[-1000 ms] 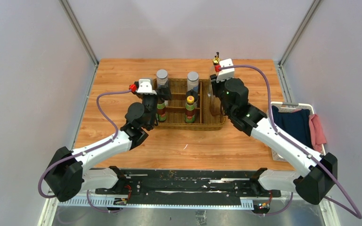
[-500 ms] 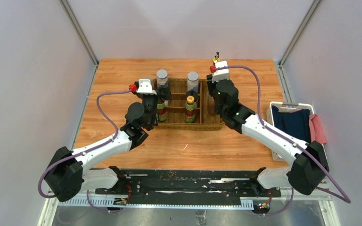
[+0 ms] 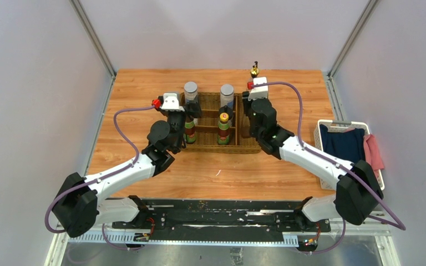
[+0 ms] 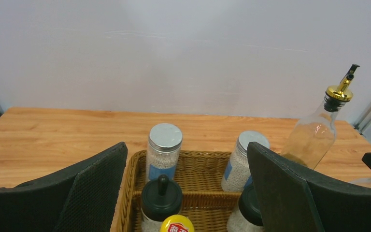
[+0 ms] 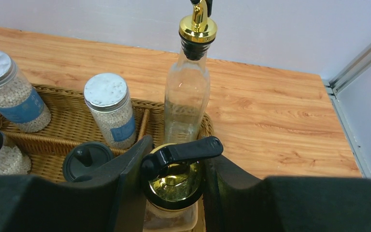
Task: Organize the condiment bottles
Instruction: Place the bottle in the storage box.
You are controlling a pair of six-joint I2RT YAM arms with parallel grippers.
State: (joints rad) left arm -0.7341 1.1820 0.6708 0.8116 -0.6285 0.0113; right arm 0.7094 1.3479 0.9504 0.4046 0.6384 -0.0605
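Condiment bottles stand mostly inside the wicker basket point(image 3: 216, 148) in the middle of the table point(image 3: 144, 83). At the basket's left end the left gripper point(image 4: 186, 150) hangs with its fingers spread wide and nothing between them, above a yellow-capped bottle point(image 4: 176, 224). A black-capped bottle point(image 4: 161, 195) sits just behind that, and two grey-lidded jars point(image 4: 164, 137) fill the back row. A matching yellow cap and black cap occupy the middle column.

At the right end the right gripper point(image 5: 176, 164) is clamped on the neck of a gold-topped bottle point(image 5: 174, 187), just under its collar, over the basket's right compartment. The bottle's base is hidden, so I cannot tell whether it is seated. A second gold-topped bottle point(image 5: 187, 96) stands upright just inside the basket's far right corner, close behind that gripper. Well to the right, a white crate point(image 3: 341, 122) holds cloths.

The hazards, as I judge them:
- **Early release:** if the fingers part before the base rests on the wicker floor, this tall bottle would likely drop or lean on the rim and topple.
- **Off-centre lowering:** the base could catch the rim or a divider, or shove the black-capped neighbour.
- **Backward drift:** any rearward move of the wrist could tip the bottle behind it.
- **Left side:** fingers descending off-line could strike the yellow cap instead of straddling it
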